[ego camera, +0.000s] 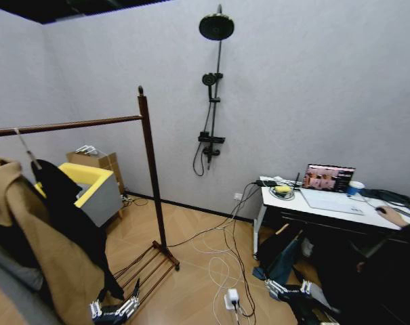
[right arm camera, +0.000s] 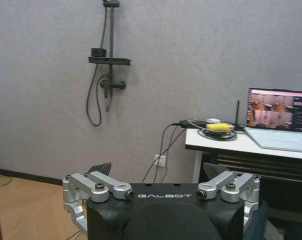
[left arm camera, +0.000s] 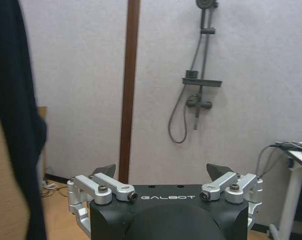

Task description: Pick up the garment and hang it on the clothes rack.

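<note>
Low at 7 o'clock in the head view, the left gripper [ego camera: 114, 310] hangs with fingers spread and nothing between them; at 5 o'clock the right gripper [ego camera: 293, 290] hangs likewise, fingers spread and empty. The left wrist view shows the left gripper's fingertips [left arm camera: 107, 170] wide apart, and the word "GALBOT" reads in white across each gripper body in the two wrist views. Above the left gripper, at 9 o'clock, the garment [ego camera: 69, 210] hangs dark against a tan coat [ego camera: 35, 250], its hanger hook [ego camera: 25, 145] caught on the bar of the rack [ego camera: 150, 176], whose post rises toward 12 o'clock. Beyond, at 1 o'clock, a shower rail [ego camera: 215, 88] is fixed to the grey wall; at 3 o'clock a laptop [ego camera: 326, 181] glows on a white desk [ego camera: 313, 203], its screen text too small to read. Judged from here, the task looks done already; the risk is a reach snagging the tan coat instead, since the two hang touching, or cables [ego camera: 221, 264] on the floor fouling the base
</note>
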### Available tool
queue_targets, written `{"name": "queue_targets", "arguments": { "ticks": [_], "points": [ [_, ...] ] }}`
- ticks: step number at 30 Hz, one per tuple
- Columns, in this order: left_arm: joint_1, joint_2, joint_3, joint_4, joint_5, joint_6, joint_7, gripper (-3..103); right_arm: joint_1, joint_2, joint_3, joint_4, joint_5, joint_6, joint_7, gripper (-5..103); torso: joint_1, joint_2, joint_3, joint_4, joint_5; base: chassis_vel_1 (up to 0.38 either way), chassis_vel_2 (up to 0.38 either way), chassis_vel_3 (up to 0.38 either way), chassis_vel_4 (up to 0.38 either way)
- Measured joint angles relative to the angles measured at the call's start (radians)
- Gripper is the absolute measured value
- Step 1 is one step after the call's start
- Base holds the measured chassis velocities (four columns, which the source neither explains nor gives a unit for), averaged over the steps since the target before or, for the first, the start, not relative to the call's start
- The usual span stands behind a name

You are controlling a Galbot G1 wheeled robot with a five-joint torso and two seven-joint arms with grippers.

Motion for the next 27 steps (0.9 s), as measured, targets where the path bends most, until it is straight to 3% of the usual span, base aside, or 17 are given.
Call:
{"name": "queue_targets", "arguments": {
  "ticks": [14, 27],
  "points": [
    [0.000, 0.000, 0.000, 0.000, 0.000, 0.000, 0.000, 100, 0.000, 0.000, 0.000, 0.000, 0.000, 0.000, 0.000, 100, 0.000, 0.000, 0.000, -0.0003, 0.0000, -0.120, -0.113, -0.126, -0.118],
    [0.000, 0.000, 0.000, 0.000, 0.000, 0.000, 0.000, 100, 0.000, 0.000, 0.000, 0.000, 0.000, 0.000, 0.000, 100, 0.000, 0.000, 0.000, 0.0002, 0.0000, -0.013, -0.020, -0.015, -0.017]
  ]
}}
